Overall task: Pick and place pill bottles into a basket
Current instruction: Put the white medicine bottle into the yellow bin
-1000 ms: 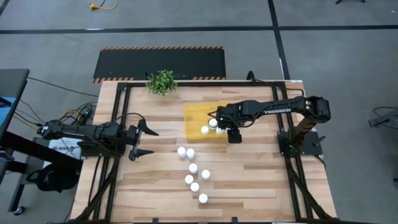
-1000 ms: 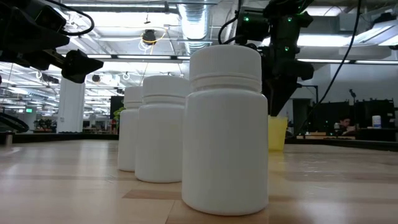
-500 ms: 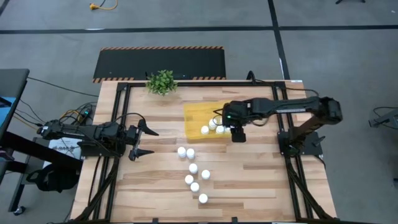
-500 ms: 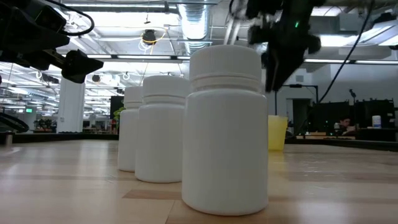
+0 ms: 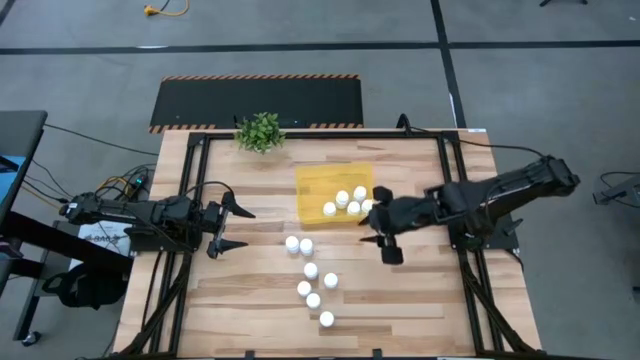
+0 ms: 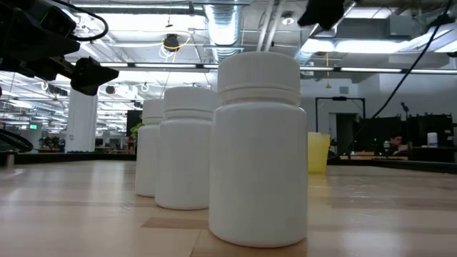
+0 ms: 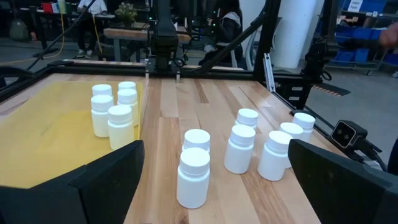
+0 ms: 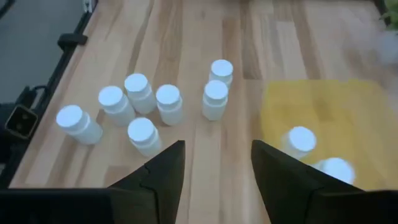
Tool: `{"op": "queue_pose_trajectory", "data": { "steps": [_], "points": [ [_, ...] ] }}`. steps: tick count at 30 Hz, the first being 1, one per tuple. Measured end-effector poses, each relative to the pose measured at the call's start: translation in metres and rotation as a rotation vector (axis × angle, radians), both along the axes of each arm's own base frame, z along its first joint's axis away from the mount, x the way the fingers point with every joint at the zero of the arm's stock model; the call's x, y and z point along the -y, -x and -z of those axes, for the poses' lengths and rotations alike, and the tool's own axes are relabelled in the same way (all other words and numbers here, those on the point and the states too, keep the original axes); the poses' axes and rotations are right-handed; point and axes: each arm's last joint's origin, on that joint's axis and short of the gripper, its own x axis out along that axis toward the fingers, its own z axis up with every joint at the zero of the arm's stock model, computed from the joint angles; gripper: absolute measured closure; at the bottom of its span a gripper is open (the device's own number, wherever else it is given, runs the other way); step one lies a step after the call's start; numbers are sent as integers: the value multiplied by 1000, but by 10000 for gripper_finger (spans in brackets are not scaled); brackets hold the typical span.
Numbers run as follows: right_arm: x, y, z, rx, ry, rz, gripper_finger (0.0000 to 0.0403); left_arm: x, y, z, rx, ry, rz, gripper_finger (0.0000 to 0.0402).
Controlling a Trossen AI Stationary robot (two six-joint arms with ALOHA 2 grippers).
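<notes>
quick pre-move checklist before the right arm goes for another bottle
1. Right gripper empty, fingers open: ok.
2. Right gripper clear of the yellow tray, just outside its corner over bare wood: ok.
3. Five pill bottles in the tray upright: ok.
4. Seven pill bottles on the table upright with room for the fingers around each: ok for the outer ones, cannot tell for the tight cluster.
5. Left gripper open, parked at the table's left side, away from the bottles: ok.
6. Potted plant out of the path: ok.

Five white capped pill bottles (image 5: 350,201) are standing upright in the yellow tray (image 5: 315,183) at frame center; seven more bottles (image 5: 313,280) are sitting on the wood just below it.
</notes>
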Motion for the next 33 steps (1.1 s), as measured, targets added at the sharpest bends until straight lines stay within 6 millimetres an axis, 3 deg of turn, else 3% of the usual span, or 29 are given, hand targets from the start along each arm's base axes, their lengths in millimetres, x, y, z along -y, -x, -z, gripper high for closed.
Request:
{"op": "queue_pose_trajectory", "data": {
  "steps": [8, 15, 20, 25, 33],
  "points": [
    [3, 2, 76, -92, -88, 142, 237, 0, 0, 0, 0, -3, 0, 15],
    [-10, -6, 114, -178, -95, 147, 232, 0, 0, 0, 1, -7, 0, 15],
    [-27, -17, 124, -210, -117, 80, 235, 0, 0, 0, -1, -1, 0, 15],
    [-38, -32, 119, -232, -160, 28, 233, 0, 0, 0, 0, -2, 0, 15],
    [-44, -48, 114, -307, -141, -3, 179, 0, 0, 0, 0, -3, 0, 15]
  ]
}}
